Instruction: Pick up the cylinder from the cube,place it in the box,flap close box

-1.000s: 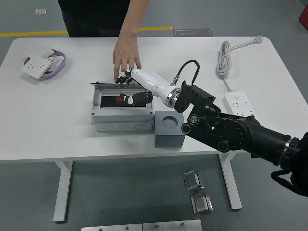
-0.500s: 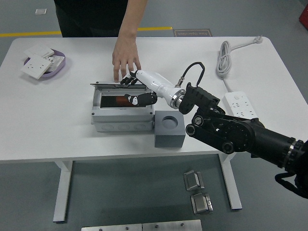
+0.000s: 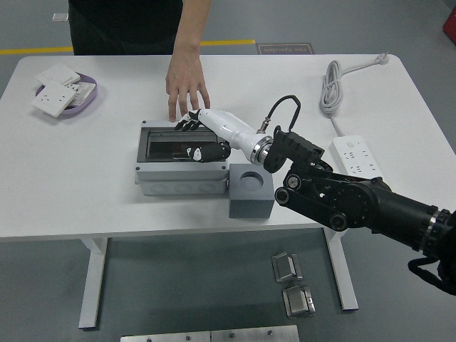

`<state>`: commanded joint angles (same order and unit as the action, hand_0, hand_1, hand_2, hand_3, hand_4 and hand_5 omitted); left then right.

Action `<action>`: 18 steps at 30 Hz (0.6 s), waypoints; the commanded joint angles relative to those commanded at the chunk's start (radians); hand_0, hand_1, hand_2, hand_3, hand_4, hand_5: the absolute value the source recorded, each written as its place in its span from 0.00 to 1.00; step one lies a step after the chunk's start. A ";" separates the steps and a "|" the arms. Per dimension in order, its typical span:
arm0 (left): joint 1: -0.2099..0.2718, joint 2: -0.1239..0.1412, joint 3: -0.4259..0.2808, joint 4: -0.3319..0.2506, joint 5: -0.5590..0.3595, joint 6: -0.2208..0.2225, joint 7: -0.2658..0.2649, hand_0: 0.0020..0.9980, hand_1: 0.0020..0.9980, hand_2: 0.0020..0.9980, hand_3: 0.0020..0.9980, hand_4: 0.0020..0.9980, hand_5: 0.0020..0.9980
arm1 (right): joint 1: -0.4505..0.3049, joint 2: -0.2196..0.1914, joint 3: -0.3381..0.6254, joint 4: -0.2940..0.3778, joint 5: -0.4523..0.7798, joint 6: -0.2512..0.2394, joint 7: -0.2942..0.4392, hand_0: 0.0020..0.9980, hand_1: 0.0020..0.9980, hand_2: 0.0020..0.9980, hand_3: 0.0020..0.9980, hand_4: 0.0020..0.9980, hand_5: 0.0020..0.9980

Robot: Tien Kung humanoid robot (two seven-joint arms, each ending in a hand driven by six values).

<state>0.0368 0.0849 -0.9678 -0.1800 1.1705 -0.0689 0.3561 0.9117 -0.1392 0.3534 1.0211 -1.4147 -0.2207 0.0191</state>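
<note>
The grey box (image 3: 182,177) stands in the middle of the table. Its dark see-through lid (image 3: 167,139) is shut flat over the opening. My right hand (image 3: 196,139) reaches in from the right on a white forearm; its fingers curl on the lid's far edge and the thumb lies over the front. The cylinder cannot be made out under the lid. The grey cube (image 3: 249,196) stands against the box's right side with its round hole (image 3: 251,176) empty. A person's hand (image 3: 185,82) rests on the table just behind the box, fingertips at the lid's back edge.
A purple tray (image 3: 87,100) with white sockets sits at the far left. A white power strip (image 3: 353,153) and its coiled cable (image 3: 331,85) lie at the right. My black right arm (image 3: 342,199) crosses the table's front right edge.
The lid stood up at the box's back edge; it has now swung forward and down over the opening with my right hand on it. The person's hand stays behind the box.
</note>
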 joint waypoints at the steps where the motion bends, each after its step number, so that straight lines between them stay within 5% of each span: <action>1: 0.000 0.000 -0.001 0.000 0.001 0.000 0.000 0.58 0.63 0.55 0.55 0.61 0.30 | -0.001 -0.002 0.006 0.000 -0.002 0.000 0.000 0.79 0.71 0.69 0.72 0.61 0.21; 7: 0.004 -0.001 -0.009 0.000 0.007 -0.001 0.005 0.58 0.63 0.55 0.55 0.61 0.30 | -0.037 -0.031 0.101 0.043 -0.063 0.010 -0.018 0.80 0.71 0.69 0.72 0.61 0.22; 18: 0.025 -0.014 0.003 0.000 -0.023 0.001 0.016 0.58 0.63 0.55 0.55 0.61 0.30 | -0.258 -0.105 0.419 0.248 -0.223 0.025 -0.024 0.80 0.71 0.69 0.72 0.61 0.22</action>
<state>0.0617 0.0712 -0.9644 -0.1800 1.1471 -0.0674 0.3717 0.6535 -0.2446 0.7727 1.2692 -1.6374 -0.1957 -0.0046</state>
